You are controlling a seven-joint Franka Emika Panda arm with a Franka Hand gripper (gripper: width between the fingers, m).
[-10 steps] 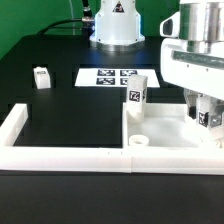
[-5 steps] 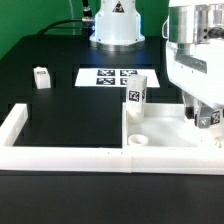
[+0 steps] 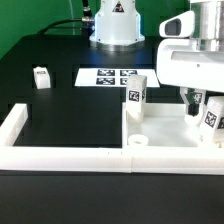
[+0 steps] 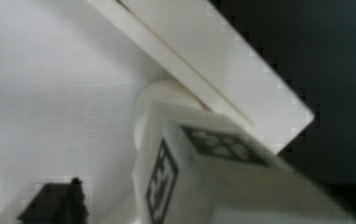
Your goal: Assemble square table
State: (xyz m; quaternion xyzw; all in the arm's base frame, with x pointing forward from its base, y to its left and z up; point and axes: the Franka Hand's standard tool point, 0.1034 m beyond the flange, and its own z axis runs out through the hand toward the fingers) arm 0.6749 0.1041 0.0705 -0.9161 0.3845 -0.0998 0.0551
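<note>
Reads as released: pincer [image 3: 197,100] with jaws apart, hanging just above the square table's slab [image 3: 165,128], gripping nothing. Just beside it, a tagged leg [image 3: 213,118] on the slab near the exterior view's right edge, looking slightly tilted (hard to be sure at this size). Elsewhere, a second leg [image 3: 137,95] upright on the slab and a third leg [image 3: 41,77] well apart on the dark surface [image 3: 60,105], to the exterior view's left of the marker board [image 3: 110,76]. Slab lying against the border wall [image 3: 60,150].

Could topple the tagged leg if not fully seated, or clip it with a finger on lifting away.

Shown only by the wrist view: a gap between one dark finger [image 4: 50,203] and the tagged leg [image 4: 201,165], with the slab's edge close by. Shown only by the exterior view: the other legs, the marker board.
</note>
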